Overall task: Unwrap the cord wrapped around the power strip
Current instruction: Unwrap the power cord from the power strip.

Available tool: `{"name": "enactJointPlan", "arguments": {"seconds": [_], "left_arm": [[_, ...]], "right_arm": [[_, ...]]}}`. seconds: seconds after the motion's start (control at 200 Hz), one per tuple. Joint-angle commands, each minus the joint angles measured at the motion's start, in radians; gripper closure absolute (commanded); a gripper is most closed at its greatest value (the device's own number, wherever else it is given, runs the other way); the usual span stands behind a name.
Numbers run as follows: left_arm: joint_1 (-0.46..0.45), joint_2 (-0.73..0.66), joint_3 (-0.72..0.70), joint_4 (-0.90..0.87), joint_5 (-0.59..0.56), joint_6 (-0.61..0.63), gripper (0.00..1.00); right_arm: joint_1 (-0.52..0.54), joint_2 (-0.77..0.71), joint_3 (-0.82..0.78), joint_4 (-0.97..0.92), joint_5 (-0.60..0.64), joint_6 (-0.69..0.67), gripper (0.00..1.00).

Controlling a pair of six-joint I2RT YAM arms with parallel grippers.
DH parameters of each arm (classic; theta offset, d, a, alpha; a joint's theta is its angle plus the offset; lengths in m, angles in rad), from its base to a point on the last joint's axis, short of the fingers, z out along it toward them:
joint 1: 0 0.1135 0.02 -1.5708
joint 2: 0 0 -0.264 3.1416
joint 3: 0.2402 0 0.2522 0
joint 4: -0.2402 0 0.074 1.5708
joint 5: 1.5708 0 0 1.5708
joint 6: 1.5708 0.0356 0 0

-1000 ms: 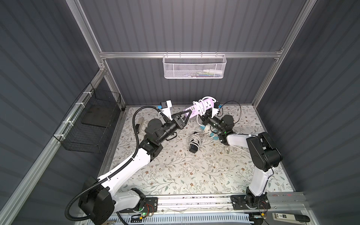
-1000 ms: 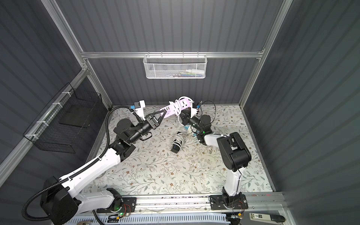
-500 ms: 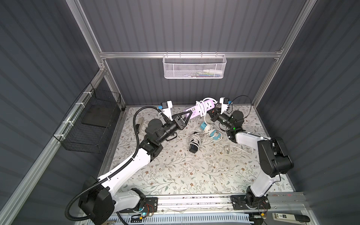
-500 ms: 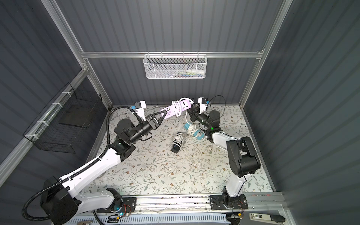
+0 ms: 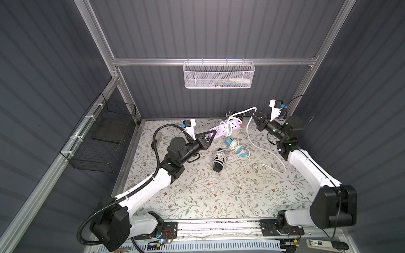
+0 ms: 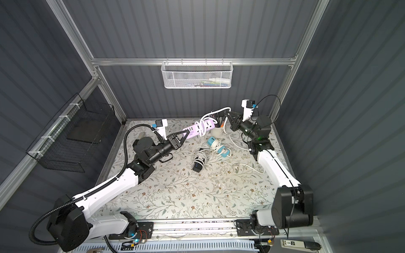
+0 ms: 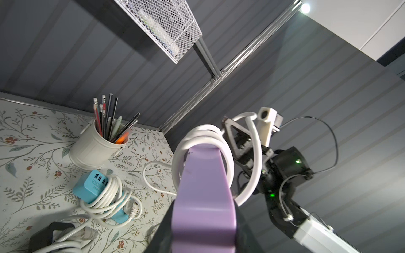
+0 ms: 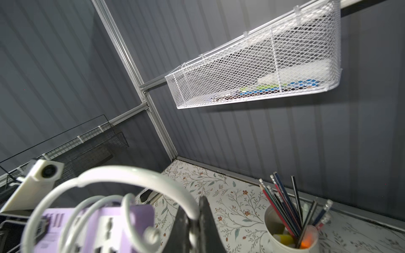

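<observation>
My left hand (image 5: 211, 134) is squeezed shut on one end of the purple power strip (image 5: 219, 131), holding it up over the back of the worktop (image 5: 197, 186). My right hand (image 5: 253, 114) is pinched shut on the white cord (image 5: 248, 110). Some loops are wrapped round the strip. If I pull too hard, the strip could slip out, or the cord could knock over the pencil cup (image 7: 94, 151).

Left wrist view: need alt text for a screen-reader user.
A purple power strip, clamped in the left gripper, juts away from the camera with a white cord looped around its far end; the right gripper pinches that cord just beyond. On the floral table sit a white cup of pencils and a cord-wrapped blue power strip.
</observation>
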Motion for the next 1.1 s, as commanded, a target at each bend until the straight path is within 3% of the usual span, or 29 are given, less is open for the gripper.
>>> {"name": "enactJointPlan", "arguments": {"seconds": [0.0, 0.215, 0.445, 0.63, 0.815, 1.096], "left_arm": [[-0.003, 0.016, 0.012, 0.075, -0.043, 0.062, 1.0], [0.025, 0.055, 0.083, 0.054, -0.05, 0.137, 1.0], [0.048, 0.066, 0.166, 0.044, -0.013, 0.175, 1.0], [0.048, 0.072, 0.208, 0.034, 0.017, 0.181, 1.0], [0.047, 0.078, 0.199, 0.093, 0.085, 0.111, 1.0], [0.016, 0.106, 0.106, 0.205, 0.171, -0.036, 1.0]], "right_arm": [[-0.014, -0.115, -0.047, -0.22, 0.013, -0.069, 1.0], [-0.043, -0.286, -0.157, -0.451, 0.077, -0.072, 1.0], [-0.041, -0.267, -0.246, -0.546, 0.108, -0.046, 1.0], [-0.034, -0.169, -0.273, -0.555, 0.171, -0.047, 1.0], [-0.021, -0.027, -0.246, -0.522, 0.22, -0.025, 1.0], [-0.019, 0.183, -0.051, -0.481, 0.247, -0.004, 1.0]]}}
